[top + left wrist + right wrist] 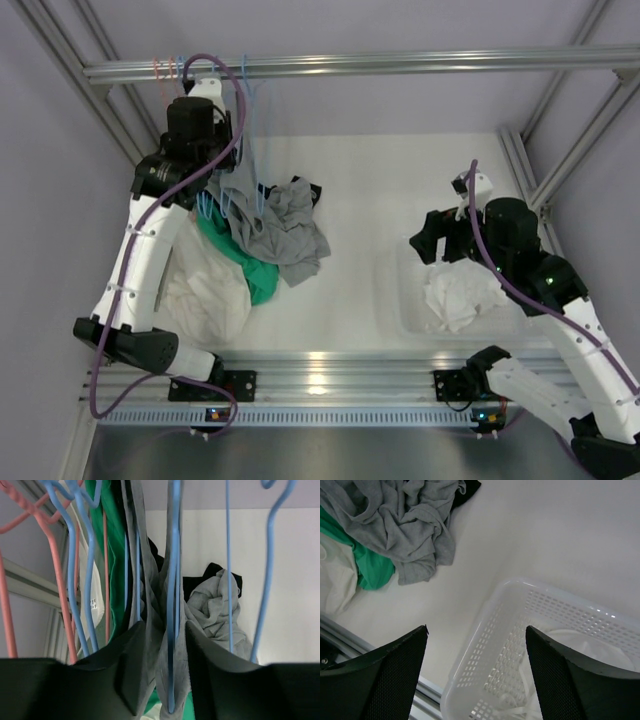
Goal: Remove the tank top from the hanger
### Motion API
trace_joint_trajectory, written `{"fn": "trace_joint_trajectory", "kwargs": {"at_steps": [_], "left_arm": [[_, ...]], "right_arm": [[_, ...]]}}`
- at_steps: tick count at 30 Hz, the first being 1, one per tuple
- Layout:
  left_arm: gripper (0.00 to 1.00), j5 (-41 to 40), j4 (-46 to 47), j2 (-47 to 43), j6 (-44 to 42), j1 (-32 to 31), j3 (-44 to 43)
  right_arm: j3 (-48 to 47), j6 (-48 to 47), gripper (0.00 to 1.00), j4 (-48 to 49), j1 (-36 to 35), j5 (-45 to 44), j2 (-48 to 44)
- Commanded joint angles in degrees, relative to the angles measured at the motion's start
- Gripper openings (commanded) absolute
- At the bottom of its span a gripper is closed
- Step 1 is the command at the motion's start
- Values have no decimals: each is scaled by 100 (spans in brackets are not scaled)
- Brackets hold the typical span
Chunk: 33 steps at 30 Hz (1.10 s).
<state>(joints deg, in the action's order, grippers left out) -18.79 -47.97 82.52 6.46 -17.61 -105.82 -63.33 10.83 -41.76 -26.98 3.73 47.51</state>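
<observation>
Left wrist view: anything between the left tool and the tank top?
Yes. The grey tank top sits inside the left tool, not yet squeezed. A blue hanger wire runs through the same gap, alongside the cloth.

Matt cloth tank top [161,672]; glossy perforated plastic basket [490,665].

white perforated plastic basket [490,630] on the right of the white worktop [390,180] | crumpled white cloth [455,295] lying inside it | green garment [258,280] and white garment [205,295] heaped touching at left | pink wire hangers [50,565] at the aluminium rail's [400,65] left end
</observation>
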Motion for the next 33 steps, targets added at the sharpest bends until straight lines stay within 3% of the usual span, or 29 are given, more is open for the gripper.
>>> {"fn": "trace_joint_trajectory", "kwargs": {"at_steps": [1,4,6,10,23,33], "left_arm": [[37,524,384,-8,4,222,61],[20,884,490,-34,39,240,88],[18,938,639,-78,31,249,132],[0,894,718,-34,-31,249,62],[0,885,701,-675,365,249,-18],[0,1544,692,-1773,724,240,1141]], "right_arm": [[31,-72,77,335,53,190,-127],[58,-55,76,361,62,216,-101],[75,-37,75,396,53,242,-92],[119,-2,72,467,61,304,-92],[234,86,71,818,53,506,-136],[418,183,72,1363,62,1226,-180]]}}
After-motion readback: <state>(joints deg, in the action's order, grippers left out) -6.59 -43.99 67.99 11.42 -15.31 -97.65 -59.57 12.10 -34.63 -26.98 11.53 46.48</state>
